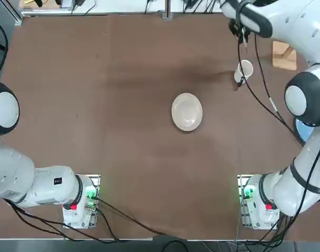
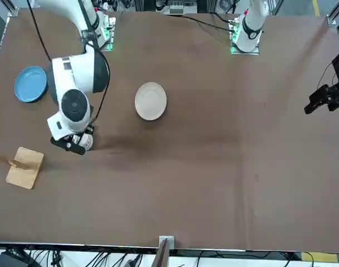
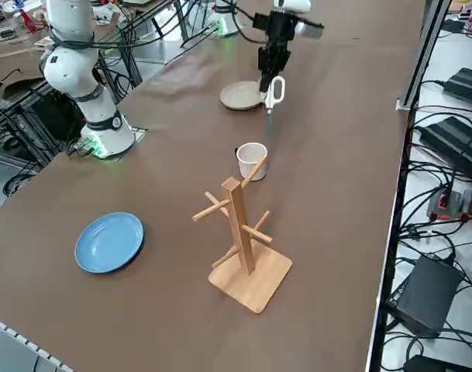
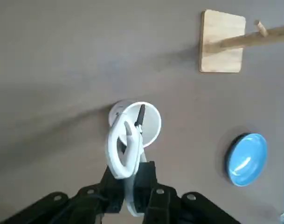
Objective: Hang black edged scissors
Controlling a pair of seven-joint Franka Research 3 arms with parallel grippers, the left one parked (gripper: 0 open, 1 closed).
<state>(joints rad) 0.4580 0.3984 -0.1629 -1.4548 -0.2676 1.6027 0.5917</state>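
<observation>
Wooden peg rack [image 3: 242,232] up front, right gripper [image 3: 271,68] clamped on black edged scissors [image 3: 273,93] above the mug [image 3: 251,160] — approach slowly, thread one loop squarely over a peg.

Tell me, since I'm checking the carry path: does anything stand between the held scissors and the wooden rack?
The right gripper holds the black edged scissors in the air. The white mug stands on the table between them and the wooden rack, below the scissors' height.
</observation>
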